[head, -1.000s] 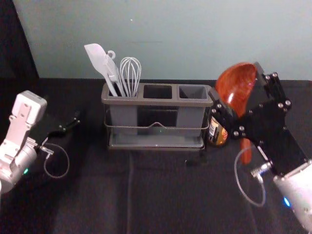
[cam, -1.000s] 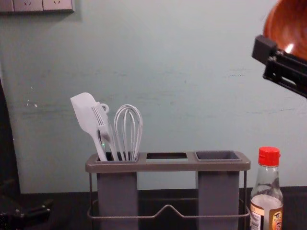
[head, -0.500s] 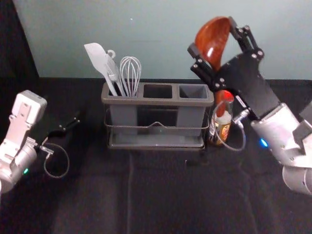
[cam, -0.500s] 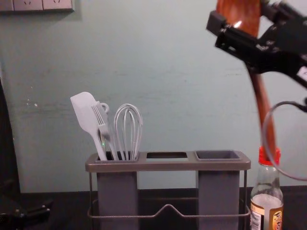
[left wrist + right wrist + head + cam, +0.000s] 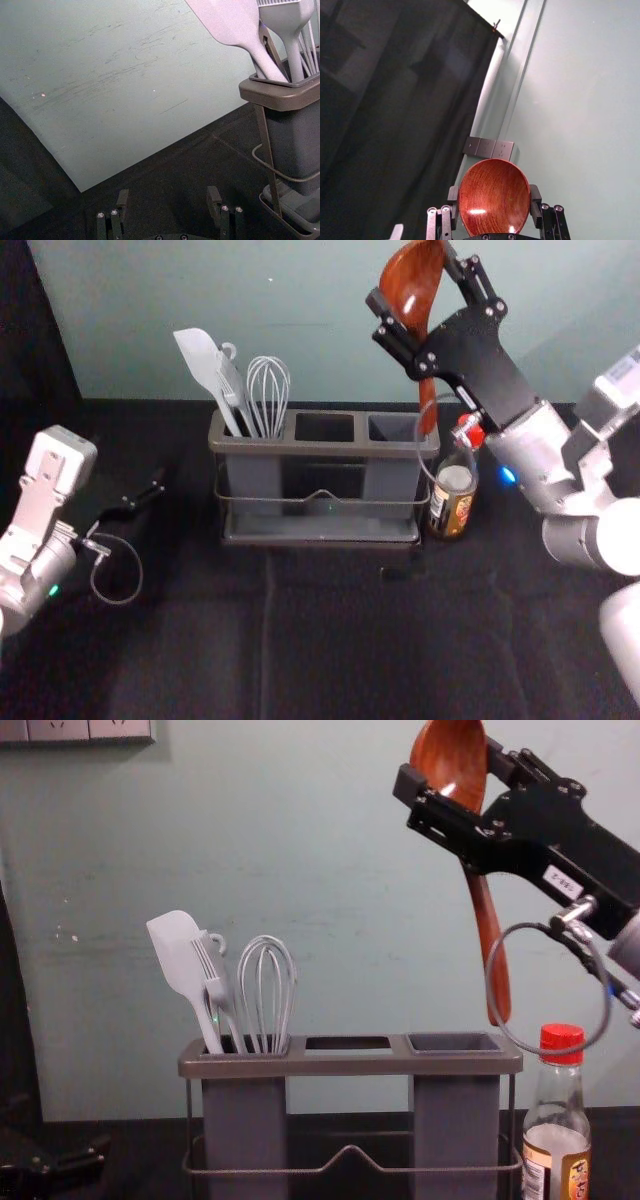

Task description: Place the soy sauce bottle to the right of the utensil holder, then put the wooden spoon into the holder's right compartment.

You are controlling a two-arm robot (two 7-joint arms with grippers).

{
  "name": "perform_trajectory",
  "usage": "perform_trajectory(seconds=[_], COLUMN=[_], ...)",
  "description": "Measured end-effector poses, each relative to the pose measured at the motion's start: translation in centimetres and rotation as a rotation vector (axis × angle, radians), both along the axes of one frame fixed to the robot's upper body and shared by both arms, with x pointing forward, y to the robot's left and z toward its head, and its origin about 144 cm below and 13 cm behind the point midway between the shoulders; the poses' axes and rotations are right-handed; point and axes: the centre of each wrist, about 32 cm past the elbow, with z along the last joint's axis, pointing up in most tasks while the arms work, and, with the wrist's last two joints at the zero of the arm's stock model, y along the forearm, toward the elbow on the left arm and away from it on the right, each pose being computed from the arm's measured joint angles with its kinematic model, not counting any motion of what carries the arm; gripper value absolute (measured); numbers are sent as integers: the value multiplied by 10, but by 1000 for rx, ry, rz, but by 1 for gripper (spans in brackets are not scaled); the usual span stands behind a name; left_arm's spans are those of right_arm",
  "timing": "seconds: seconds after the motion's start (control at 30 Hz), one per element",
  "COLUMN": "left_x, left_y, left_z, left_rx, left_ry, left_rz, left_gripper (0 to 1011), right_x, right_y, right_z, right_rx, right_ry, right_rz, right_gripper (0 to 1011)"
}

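Spoon point(image 5: 483, 915) held above holder point(image 5: 330, 449) by right gripper point(image 5: 412, 280), jaws bowl-wide around it | left gripper point(image 5: 156, 488) parked left of holder, jaws wide, empty

Head cam high, angled down; chest cam lower, level, nearer. Both share utensil holder point(image 5: 320, 449), mid-frame/bottom centre. Wrist cams face wall point(image 5: 125, 100).
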Motion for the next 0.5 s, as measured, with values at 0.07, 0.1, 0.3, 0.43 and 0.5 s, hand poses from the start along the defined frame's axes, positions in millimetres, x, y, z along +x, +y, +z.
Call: perform_trajectory(seconds=[0.07, 0.1, 0.3, 0.43, 0.5], left_x=[0, 0, 0, 0, 0], left_y=[0, 0, 0, 0, 0], left_z=[0, 0, 0, 0, 0], left_rx=[0, 0, 0, 0, 0], left_ry=[0, 0, 0, 0, 0], left_rz=[0, 0, 0, 0, 0], left_gripper=[1000, 1000, 1000, 1000, 1000], right_x=[6, 8, 22, 28, 29], right_y=[3, 4, 15, 22, 25], right_z=[-1, -1, -7, -14, -19], right_rx=[7, 10, 34, 51, 59], right_ry=[-2, -2, 10, 20, 28], right_rz=[-1, -1, -7, -13, -17], right_gripper=[837, 837, 837, 837, 837])
